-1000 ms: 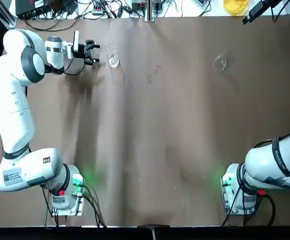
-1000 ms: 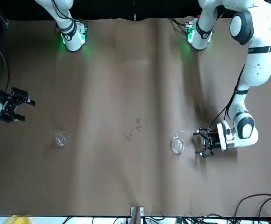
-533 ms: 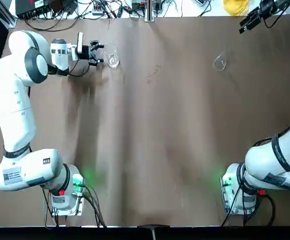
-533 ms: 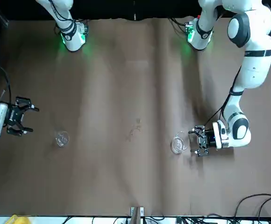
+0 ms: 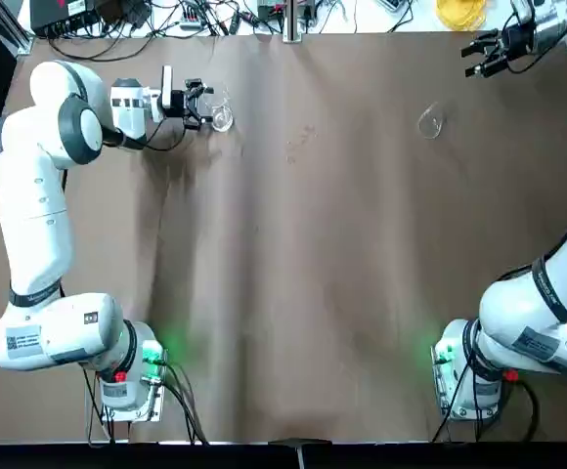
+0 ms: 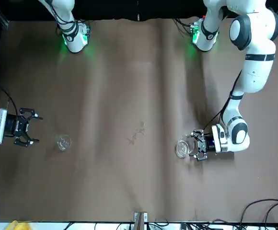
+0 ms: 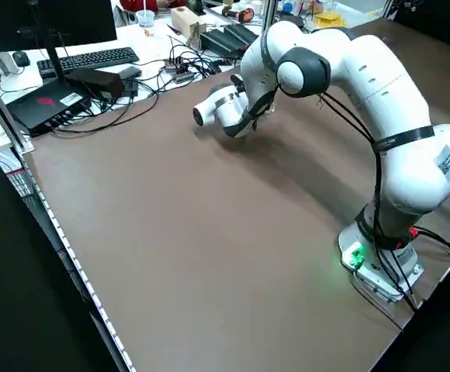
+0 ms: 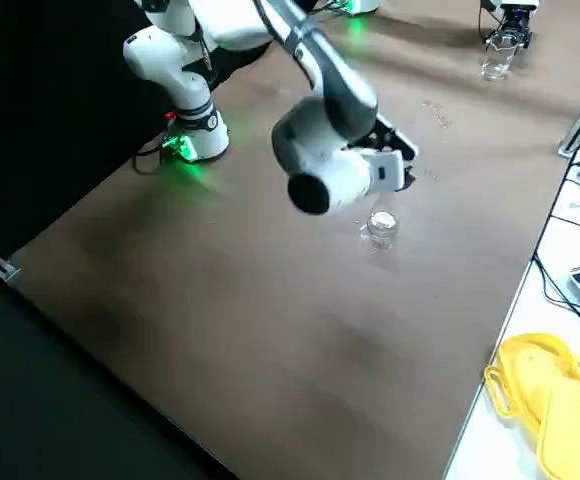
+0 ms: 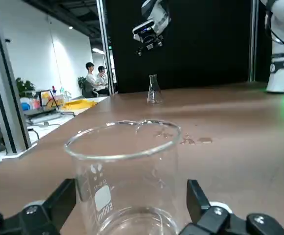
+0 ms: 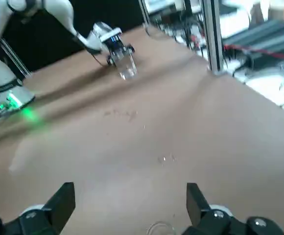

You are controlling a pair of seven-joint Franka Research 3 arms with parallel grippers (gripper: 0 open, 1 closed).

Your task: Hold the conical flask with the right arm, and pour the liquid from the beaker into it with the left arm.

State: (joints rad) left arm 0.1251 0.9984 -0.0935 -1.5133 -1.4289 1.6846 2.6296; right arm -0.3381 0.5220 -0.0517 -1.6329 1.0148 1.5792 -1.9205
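The beaker [image 5: 221,115] is standing upright on the brown worktop [image 5: 303,274] at the far left from the robot's side, a pale shine of liquid [image 9: 137,226] lying at its bottom. The left pincer [image 5: 202,104] is lying level at the end of the left arm [image 5: 39,205], with its fingers spread on either side of the beaker. In the left wrist view a finger [image 9: 197,200] is showing on each side of the glass wall, with a little space between each tip and the glass, so the pincer is released and is gripping nothing. In the front view the same pincer [image 6: 196,147] is sitting right against the beaker [image 6: 182,146].

The flask [image 5: 430,121] is standing alone on the worktop at the far right, well apart from the beaker. The right pincer [image 5: 486,54] is hanging in the air beyond the flask, towards the far right corner, with its fingers spread and nothing between them. In the front view it [image 6: 29,127] is pointing at the flask [image 6: 63,142] from just beside it, without touching. The right side view is showing the flask [image 8: 380,229] on the worktop just below the wrist of the right arm [image 8: 320,150].

Cables [image 5: 147,20] and a yellow thing [image 5: 459,12] are lying along the far edge of the worktop. Two people [image 9: 95,78] are sitting in the room behind, seen small in the left wrist view.
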